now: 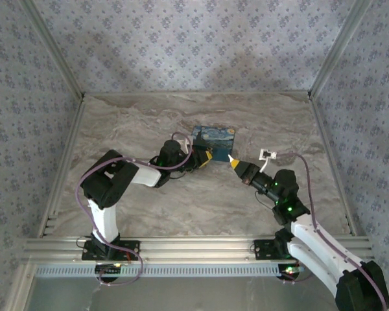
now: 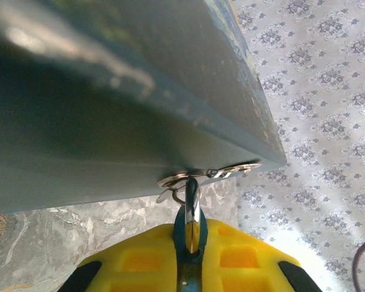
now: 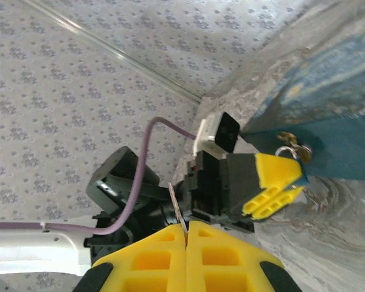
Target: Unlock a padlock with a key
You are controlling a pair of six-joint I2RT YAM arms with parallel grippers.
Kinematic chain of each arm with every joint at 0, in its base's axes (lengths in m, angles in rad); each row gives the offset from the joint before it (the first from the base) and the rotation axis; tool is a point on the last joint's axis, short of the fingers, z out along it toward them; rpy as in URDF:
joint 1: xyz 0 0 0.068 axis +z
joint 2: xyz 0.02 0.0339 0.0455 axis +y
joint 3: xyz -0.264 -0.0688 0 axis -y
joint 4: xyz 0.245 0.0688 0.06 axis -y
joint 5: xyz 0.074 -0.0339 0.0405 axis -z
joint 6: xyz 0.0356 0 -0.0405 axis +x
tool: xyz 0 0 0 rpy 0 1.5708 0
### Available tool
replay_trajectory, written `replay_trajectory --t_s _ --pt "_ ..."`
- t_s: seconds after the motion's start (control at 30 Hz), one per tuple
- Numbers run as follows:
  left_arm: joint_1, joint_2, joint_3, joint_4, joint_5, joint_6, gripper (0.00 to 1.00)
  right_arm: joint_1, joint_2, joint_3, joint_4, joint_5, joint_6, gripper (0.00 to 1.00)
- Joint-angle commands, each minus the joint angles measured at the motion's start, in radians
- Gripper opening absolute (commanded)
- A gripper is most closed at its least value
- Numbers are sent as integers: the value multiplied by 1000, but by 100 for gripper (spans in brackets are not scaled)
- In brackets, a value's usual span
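Observation:
A blue box (image 1: 217,136) with a painted lid stands mid-table. Its metal hasp (image 2: 198,176) hangs at the box's lower edge. The blue padlock (image 2: 193,204) has its silver shackle through that hasp. My left gripper (image 2: 191,237) is shut on the padlock's body, right at the box's near face (image 1: 204,157). My right gripper (image 3: 187,228) is shut on the key (image 3: 177,207), whose thin blade sticks up from between the yellow fingers. In the top view the right gripper (image 1: 232,159) sits just right of the left one, a short gap apart. From the right wrist, the left gripper (image 3: 274,182) and padlock (image 3: 300,153) lie ahead to the right.
The marble table (image 1: 149,116) is ringed by patterned walls with aluminium rails (image 1: 58,188) along the sides and front. Purple cables (image 3: 146,158) loop off both arms. Open tabletop lies left of and behind the box.

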Motion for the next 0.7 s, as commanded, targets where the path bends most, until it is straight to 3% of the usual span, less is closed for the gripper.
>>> replay_trajectory --t_s 0.0,0.27,0.67 --pt "-9 -43 26 66 18 -11 10 26 -13 -22 63 93 60 0" --pt "-6 -40 25 78 22 -19 10 44 59 8 -26 136 122 0" --pt "-7 -40 21 86 24 -22 11 111 358 6 215 156 155 0"
